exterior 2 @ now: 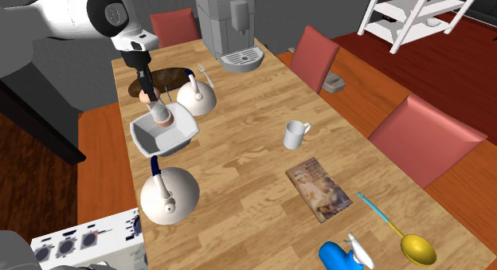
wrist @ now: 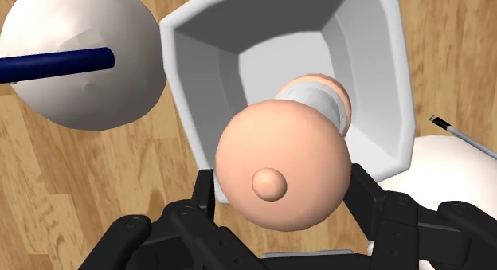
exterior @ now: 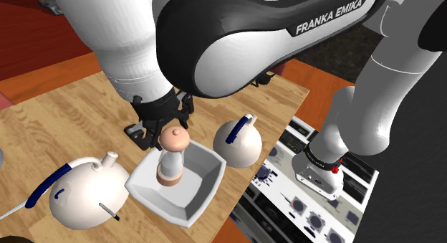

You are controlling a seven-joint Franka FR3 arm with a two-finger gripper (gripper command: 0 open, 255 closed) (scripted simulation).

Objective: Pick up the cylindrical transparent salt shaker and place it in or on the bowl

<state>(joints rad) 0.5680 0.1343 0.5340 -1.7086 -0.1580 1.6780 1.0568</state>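
The salt shaker (exterior: 172, 161), pinched at its rounded head by the gripper (wrist: 280, 198), should be settled upright on the floor of the bowl (exterior: 206, 178) before being released.

Upright shaker (exterior: 172, 157) (peach cap) inside square white bowl (exterior: 205, 178).

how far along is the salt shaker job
Nearly done. The salt shaker stands with its base inside the white bowl, so the pick and carry look finished. The gripper is at the shaker's peach top. Left: let go, if it hasn't, and lift clear.
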